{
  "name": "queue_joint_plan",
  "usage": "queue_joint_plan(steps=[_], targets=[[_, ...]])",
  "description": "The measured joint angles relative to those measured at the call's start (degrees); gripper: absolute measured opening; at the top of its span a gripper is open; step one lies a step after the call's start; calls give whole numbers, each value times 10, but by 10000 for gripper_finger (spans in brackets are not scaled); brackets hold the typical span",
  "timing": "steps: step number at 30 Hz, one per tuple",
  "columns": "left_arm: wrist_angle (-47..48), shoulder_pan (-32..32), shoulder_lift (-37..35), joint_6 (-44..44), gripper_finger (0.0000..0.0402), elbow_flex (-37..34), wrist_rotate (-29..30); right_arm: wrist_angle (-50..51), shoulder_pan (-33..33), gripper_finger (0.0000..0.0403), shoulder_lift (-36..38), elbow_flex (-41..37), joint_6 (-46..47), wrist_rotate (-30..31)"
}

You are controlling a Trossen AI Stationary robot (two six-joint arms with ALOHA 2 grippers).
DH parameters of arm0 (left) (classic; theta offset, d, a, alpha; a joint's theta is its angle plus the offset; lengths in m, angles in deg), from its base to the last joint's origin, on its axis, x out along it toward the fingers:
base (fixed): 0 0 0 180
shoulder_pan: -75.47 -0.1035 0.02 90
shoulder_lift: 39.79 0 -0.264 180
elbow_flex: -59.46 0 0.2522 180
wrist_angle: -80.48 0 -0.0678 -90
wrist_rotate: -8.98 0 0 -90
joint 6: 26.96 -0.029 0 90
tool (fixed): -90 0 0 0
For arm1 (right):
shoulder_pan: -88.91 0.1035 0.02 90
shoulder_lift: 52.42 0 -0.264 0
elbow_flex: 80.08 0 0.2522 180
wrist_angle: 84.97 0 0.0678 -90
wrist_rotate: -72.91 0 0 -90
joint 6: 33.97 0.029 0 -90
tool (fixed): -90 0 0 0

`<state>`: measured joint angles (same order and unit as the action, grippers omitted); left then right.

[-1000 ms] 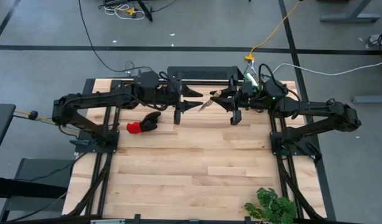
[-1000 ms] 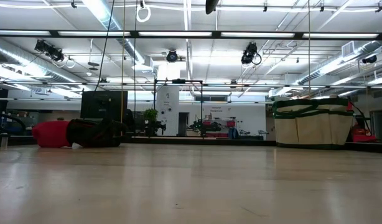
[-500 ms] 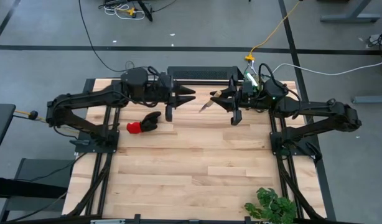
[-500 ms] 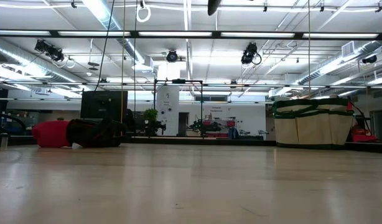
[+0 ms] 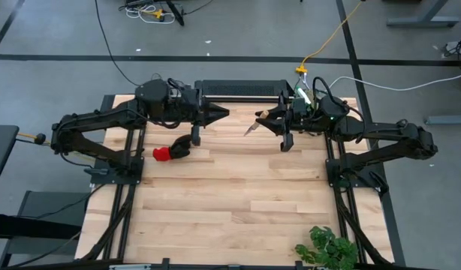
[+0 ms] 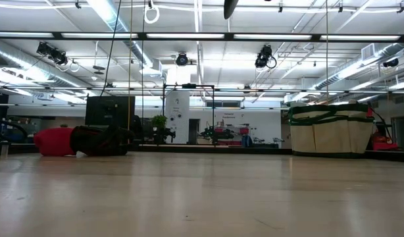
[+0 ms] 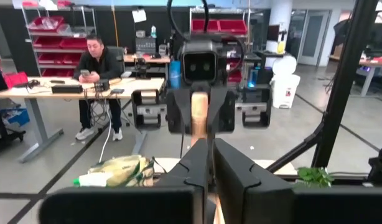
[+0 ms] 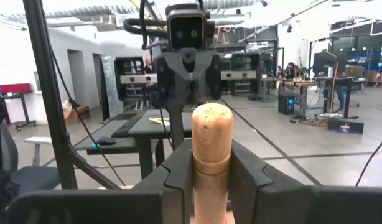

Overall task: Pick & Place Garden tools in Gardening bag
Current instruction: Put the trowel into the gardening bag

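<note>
My right gripper (image 5: pixel 265 118) is high over the table's far middle, shut on a wooden-handled silver trowel (image 5: pixel 249 128). My left gripper (image 5: pixel 220 114) faces it from the left, shut on nothing, a short gap away from the trowel. A red-and-black glove (image 5: pixel 173 150) lies flat on the table below the left arm and shows at the left of the low view (image 6: pixel 83 140). The beige gardening bag (image 6: pixel 330 128) stands on its base at the far right. The other garden tools do not show clearly. My right gripper pinches the trowel's wooden handle (image 8: pixel 211 180) between its two fingers, coming level from the table's right. The handle lies across the fingers with its rounded end (image 8: pixel 211 121) up. The silver blade (image 5: pixel 248 129) slants below, and the trowel is lifted clear of the table.
A leafy plant (image 5: pixel 328 247) sits at the table's near right corner. Most of the wooden tabletop (image 5: pixel 238 195) in front of the arms is bare. Beyond the table a person (image 7: pixel 97 68) sits at a desk.
My left gripper has drawn back from the trowel toward the table's left edge, rising a little, and its fingers have gone from open to shut on nothing. The trowel has stayed in my right gripper, which has kept its place.
</note>
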<state>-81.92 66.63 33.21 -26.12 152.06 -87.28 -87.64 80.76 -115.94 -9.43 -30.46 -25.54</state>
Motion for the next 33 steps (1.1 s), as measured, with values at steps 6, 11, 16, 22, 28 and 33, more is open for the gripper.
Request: queue_joint_plan(steps=[6,11,16,22,28,33], targets=[[10,0,-2,-4,5,-1,0,3,0,73,0,0,0,0],[15,0,-2,0,4,-1,0,3,0,73,2,0,4,0],[25,0,-2,1,2,-1,0,28,0,64,19,0,5,12],[35,0,-7,26,2,0,0,103,-20,66,60,0,4,63],[112,0,-41,30,1,-1,1,182,-48,63,106,0,15,66],[154,0,-76,30,1,-1,16,235,-66,64,137,0,18,91]])
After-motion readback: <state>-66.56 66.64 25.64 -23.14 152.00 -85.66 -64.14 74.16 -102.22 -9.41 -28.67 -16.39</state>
